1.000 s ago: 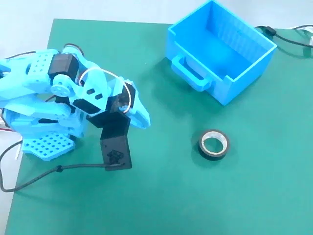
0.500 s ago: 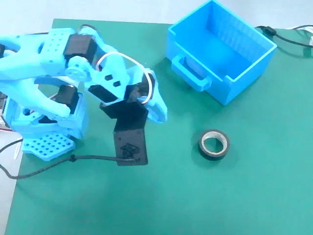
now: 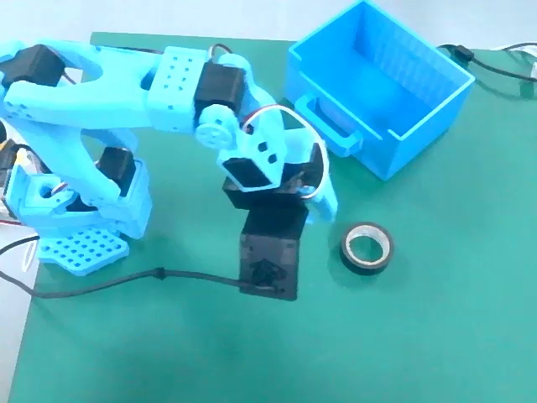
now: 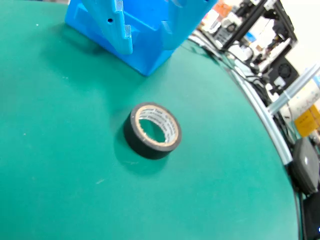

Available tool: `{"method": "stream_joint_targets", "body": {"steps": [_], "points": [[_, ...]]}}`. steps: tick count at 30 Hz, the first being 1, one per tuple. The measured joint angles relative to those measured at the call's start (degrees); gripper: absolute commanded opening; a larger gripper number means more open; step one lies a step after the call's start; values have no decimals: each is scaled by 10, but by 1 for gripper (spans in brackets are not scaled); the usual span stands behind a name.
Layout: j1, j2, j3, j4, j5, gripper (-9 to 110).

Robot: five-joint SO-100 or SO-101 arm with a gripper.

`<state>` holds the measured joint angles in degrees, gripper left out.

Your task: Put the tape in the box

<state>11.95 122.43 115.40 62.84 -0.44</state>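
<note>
The tape (image 3: 367, 246) is a small black roll with a pale core, lying flat on the green mat. It sits at the middle of the wrist view (image 4: 152, 131). The bright blue box (image 3: 377, 84) stands at the far right of the mat, empty, with its handle loop towards the arm. Its near corner shows at the top of the wrist view (image 4: 150, 57). My gripper (image 3: 323, 201) hovers just left of the tape, between tape and box handle, holding nothing. A notched blue finger (image 4: 119, 30) juts in from the wrist view's top edge, well short of the tape. The jaws look parted.
The arm's base (image 3: 80, 227) stands at the left, with a black cable (image 3: 126, 281) trailing across the mat. Cables (image 3: 495, 63) lie beyond the box. In the wrist view, cluttered equipment (image 4: 270, 45) lies past the mat's right edge.
</note>
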Motion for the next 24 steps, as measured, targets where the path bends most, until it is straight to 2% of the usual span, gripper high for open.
{"method": "stream_joint_targets", "body": {"steps": [12,24], "points": [[-16,-188,-151,47,0,19],[-48,-347,-208,49,0,21]]}}
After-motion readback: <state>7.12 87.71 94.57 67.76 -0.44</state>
